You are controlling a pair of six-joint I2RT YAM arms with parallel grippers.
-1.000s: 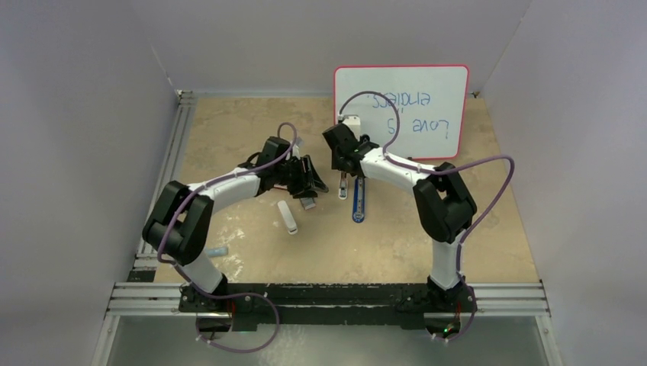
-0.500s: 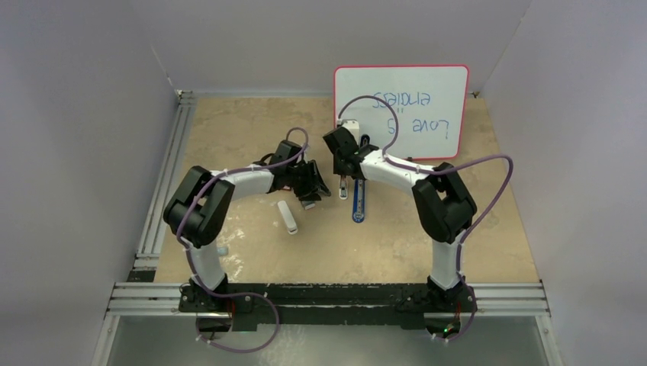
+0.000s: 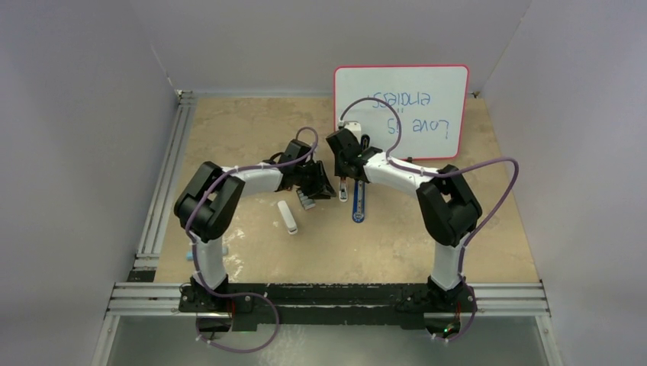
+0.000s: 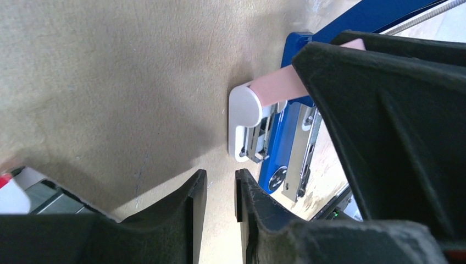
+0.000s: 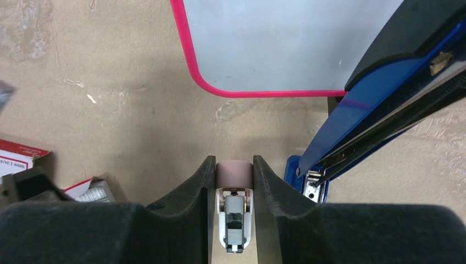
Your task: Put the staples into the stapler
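The blue stapler (image 3: 358, 204) lies open on the table; its raised blue top (image 5: 379, 88) and metal channel (image 4: 301, 159) show in the wrist views. My right gripper (image 3: 345, 177) (image 5: 233, 165) is shut on a small pink-and-white piece (image 5: 234, 175), just left of the stapler's hinge end. My left gripper (image 3: 317, 187) (image 4: 220, 176) hovers close to its left, its jaws a narrow gap apart with nothing between them. A grey block that looks like the staples (image 5: 98, 192) lies by a red-and-white box (image 5: 19, 159), below my left gripper in the top view (image 3: 307, 200).
A whiteboard with a pink rim (image 3: 412, 107) lies flat at the back right, just behind the right gripper. A white oblong bar (image 3: 287, 217) lies left of the stapler. Grey walls close in the table on three sides.
My left arm has moved down, keeping its gripper close beside the right gripper and the stapler. The right gripper has hardly moved and has just closed on the pink-and-white piece.
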